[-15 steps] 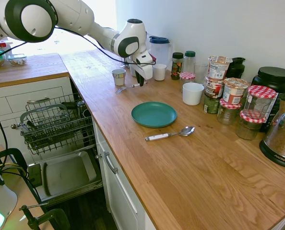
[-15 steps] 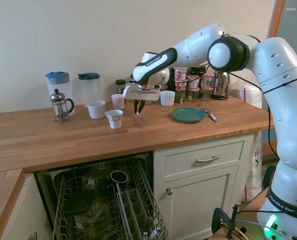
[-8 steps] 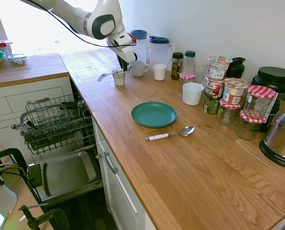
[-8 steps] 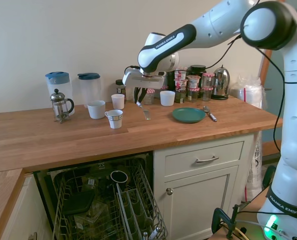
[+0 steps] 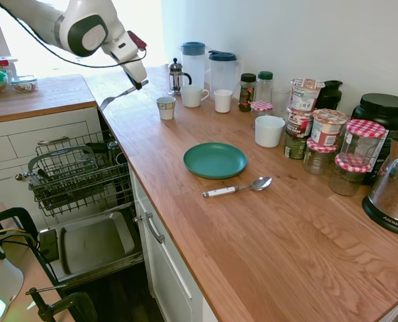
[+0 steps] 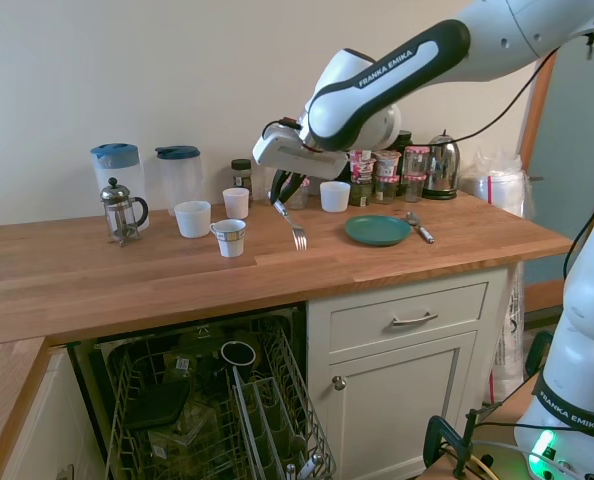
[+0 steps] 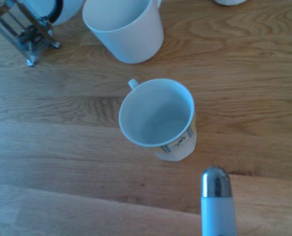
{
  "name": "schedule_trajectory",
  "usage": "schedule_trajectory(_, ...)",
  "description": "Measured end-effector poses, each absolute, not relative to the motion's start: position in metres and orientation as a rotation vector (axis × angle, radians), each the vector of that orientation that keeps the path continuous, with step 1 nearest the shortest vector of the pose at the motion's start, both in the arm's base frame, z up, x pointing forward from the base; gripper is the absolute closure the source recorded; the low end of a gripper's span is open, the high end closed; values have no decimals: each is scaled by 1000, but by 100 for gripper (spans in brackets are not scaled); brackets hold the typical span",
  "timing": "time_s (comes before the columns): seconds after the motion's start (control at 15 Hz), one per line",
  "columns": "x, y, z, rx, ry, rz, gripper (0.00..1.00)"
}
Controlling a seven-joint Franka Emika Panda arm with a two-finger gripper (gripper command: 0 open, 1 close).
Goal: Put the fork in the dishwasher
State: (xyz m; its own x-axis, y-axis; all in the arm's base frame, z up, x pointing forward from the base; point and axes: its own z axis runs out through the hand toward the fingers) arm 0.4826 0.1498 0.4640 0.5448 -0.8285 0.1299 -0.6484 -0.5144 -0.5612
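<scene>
My gripper (image 5: 140,83) (image 6: 283,189) is shut on the fork (image 5: 117,96) (image 6: 293,227), holding it in the air above the wooden counter near its edge. The tines point down and outward toward the dishwasher side. In the wrist view the fork's white handle end (image 7: 216,206) rises from the lower edge, below and to the right of a small patterned cup (image 7: 158,118). The dishwasher (image 5: 78,176) (image 6: 212,400) stands open under the counter, its dark wire rack pulled out and its grey door panel (image 5: 92,243) folded down.
A small cup (image 5: 165,107) (image 6: 229,238) stands on the counter just beside the gripper. White mugs, two jugs and a French press (image 6: 122,210) line the wall. A teal plate (image 5: 215,159) and a white-handled spoon (image 5: 236,188) lie mid-counter, jars and a kettle beyond.
The arm has lifted the fork off the counter and carried it past the small cup toward the counter's edge above the dishwasher.
</scene>
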Motion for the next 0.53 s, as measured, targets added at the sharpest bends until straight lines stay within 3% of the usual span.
schedule_trajectory(0.07, 458, 153, 461, -2342, 1175, -541, 100)
schedule_trajectory(0.53, 411, 206, 448, -2362, 983, -601, 100)
